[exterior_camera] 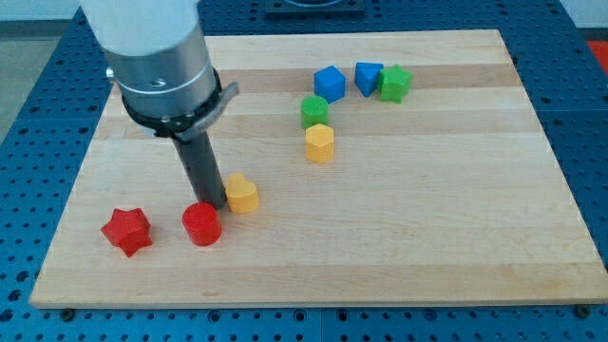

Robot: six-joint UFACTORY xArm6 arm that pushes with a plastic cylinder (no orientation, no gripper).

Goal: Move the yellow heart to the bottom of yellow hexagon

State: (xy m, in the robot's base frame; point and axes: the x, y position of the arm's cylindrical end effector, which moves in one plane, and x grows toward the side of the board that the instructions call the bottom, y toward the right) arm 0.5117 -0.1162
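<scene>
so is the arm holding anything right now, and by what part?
Nothing held; there's no gripper. My tip sits against the left side of the yellow heart, just above the red cylinder.

A single camera looks down at a slant from beyond the near long edge of the worktop (399, 256), facing across it toward the far edge at the view's top. It sits far enough back to take in nearly the whole board, all four edges showing. The arm (157, 57) enters from the view's upper left, cropped by the frame.
</scene>
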